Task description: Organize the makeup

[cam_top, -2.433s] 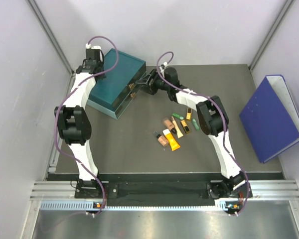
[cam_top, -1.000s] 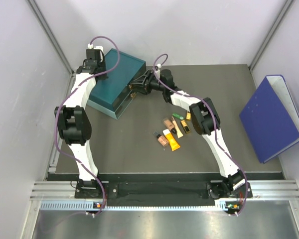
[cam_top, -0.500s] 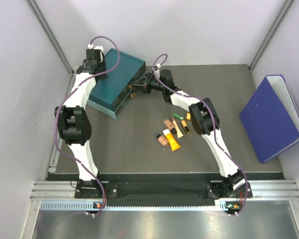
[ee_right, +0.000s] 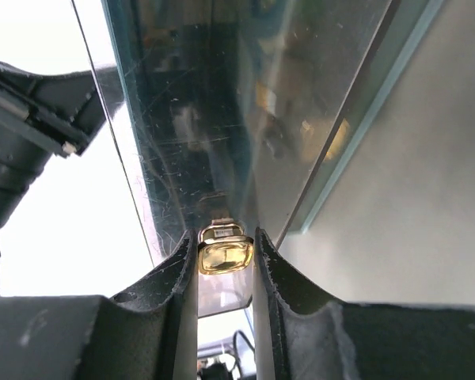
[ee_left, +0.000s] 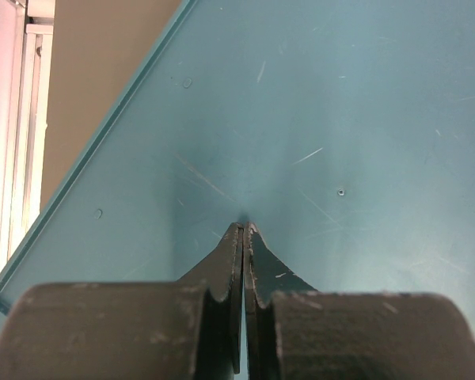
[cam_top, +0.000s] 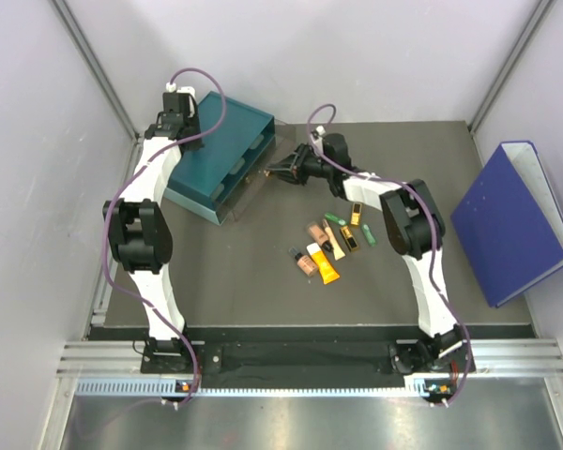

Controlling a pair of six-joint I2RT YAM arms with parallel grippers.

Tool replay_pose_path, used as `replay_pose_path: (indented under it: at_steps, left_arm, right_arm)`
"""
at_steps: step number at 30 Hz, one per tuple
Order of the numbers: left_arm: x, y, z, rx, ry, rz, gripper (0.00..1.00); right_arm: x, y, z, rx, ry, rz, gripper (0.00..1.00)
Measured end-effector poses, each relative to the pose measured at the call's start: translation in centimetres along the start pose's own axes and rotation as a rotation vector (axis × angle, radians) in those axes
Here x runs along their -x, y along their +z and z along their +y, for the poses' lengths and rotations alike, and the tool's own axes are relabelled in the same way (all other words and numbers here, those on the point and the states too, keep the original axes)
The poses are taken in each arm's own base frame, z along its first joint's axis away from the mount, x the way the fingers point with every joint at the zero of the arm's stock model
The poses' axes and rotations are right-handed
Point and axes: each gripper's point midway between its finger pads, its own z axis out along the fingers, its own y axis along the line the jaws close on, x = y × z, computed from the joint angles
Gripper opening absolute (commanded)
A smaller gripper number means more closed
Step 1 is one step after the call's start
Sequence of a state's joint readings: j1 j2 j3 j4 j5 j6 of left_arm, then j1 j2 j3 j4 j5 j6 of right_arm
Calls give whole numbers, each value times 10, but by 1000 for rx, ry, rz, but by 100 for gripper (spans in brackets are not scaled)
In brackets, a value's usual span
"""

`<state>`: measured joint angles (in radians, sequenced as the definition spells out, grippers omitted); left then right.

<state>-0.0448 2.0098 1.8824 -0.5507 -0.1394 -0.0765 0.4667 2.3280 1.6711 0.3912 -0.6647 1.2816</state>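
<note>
Reaching R arm (cam_top: 357, 187), claw (ee_right: 225, 239) pinching gold knob (ee_right: 226, 258)

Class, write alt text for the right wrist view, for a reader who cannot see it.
The right gripper pinches a gold knob on a clear drawer. Grey table lies to the right.

a teal drawer box (cam_top: 211, 150) sits at the far left of the dark table (cam_top: 263, 291), with a clear drawer (cam_top: 247, 187) standing out from its front. the right gripper (cam_top: 270, 172) is at that drawer's front edge, its jaws too small to read here. the left arm (cam_top: 150, 187) reaches over the box's far left corner. the makeup (cam_top: 327, 246) lies clustered mid-table, well apart from the box: an orange tube (cam_top: 328, 270), a peach bottle (cam_top: 306, 263), a green tube (cam_top: 336, 218) and a black-and-gold stick (cam_top: 349, 238). a blue binder (cam_top: 511, 220) is at the table's right edge, by the wall.
</note>
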Motion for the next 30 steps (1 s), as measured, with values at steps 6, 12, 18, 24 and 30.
replay_pose_path:
  at_steps: [6, 12, 18, 24, 30]
  left_arm:
    - [0, 0, 1, 3, 0, -1, 0]
    - [0, 0, 0, 3, -3, -1, 0]
    - [0, 0, -2, -1, -1, -3, 0]
    - [0, 0, -2, -4, -1, -2, 0]
    - [0, 0, -2, -4, -1, -1, 0]
  right_arm:
    - [-5, -35, -12, -61, 8, 15, 0]
    - [-10, -52, -18, -109, -30, 56, 3]
    - [-17, -57, -20, -121, -51, 106, 58]
    - [-17, -72, -33, -239, -116, 167, 68]
    - [-17, -113, -56, -405, -197, 217, 69]
